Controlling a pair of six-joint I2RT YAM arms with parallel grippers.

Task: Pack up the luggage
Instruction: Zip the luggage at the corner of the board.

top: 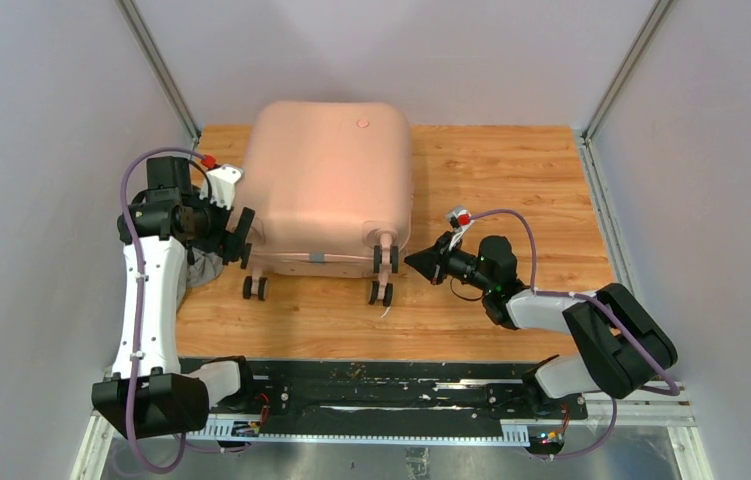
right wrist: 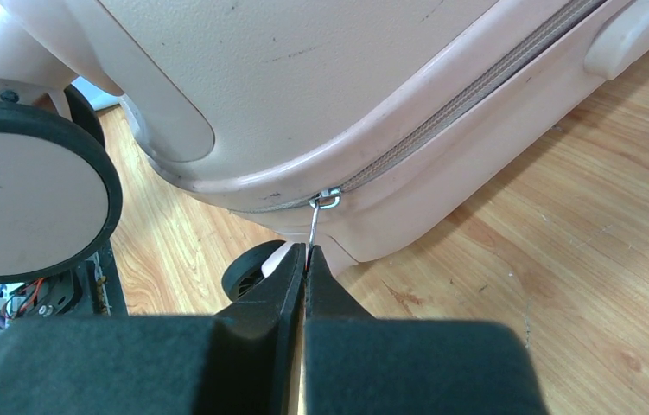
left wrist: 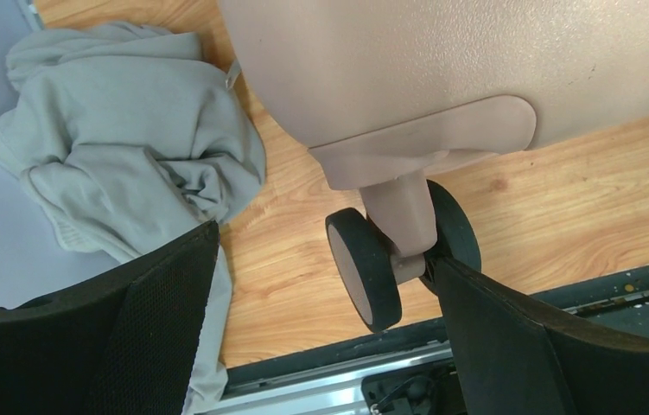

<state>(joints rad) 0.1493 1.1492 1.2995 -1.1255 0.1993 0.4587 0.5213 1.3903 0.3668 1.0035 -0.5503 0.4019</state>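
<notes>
Working the zipper is the step we judge to be in hand. The luggage (top: pixel 331 180) lies flat and shut toward the far left of the table (top: pixel 511 180), with its wheels pointing at the near edge. Our right gripper (right wrist: pixel 306 259) is pinched together on the thin metal zipper pull (right wrist: pixel 314 226), which hangs from the slider (right wrist: pixel 327 200) at the case's near right corner. Our left gripper (left wrist: pixel 325 251) stands wide apart and holds nothing. Its fingers (left wrist: pixel 493 337) hover over the near left wheel (left wrist: pixel 364 268), and neither of them is touching it. A crumpled grey garment (left wrist: pixel 122 147) lies on the table by the left edge, outside the case, so we take it that the zip has to come open before anything is packed.

To do this well, we pull along the zipper track (right wrist: pixel 476 86), not away from the shell. We turn the wrist as the slider rounds the corner so the pull does not slip out of the tips. The case probably rolls easily, so we think the left arm should brace it against the tug. A sideways yank could jam the slider or drag the whole case.
</notes>
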